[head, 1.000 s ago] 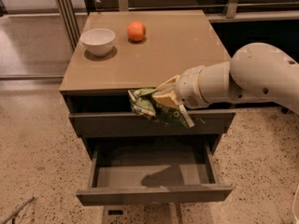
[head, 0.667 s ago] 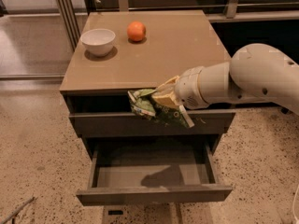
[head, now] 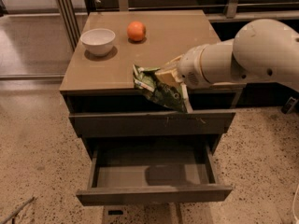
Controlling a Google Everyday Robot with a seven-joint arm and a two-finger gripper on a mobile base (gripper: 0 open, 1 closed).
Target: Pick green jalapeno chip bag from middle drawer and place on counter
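Speckled floor (head: 37,162) below; your gripper (head: 169,80) clamps green jalapeno chip bag (head: 154,91) at counter (head: 187,36) front edge, above open middle drawer (head: 154,194).

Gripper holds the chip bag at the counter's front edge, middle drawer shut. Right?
Not quite. In the camera view the middle drawer is pulled open, floor bare. The gripper does hold the chip bag at the counter's front edge.

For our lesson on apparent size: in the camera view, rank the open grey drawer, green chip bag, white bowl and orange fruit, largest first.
Wide grey open drawer
Crumpled green foil chip bag, in the pincer at the tan counter's front edge; nearer the camera
Round white bowl
Small orange fruit
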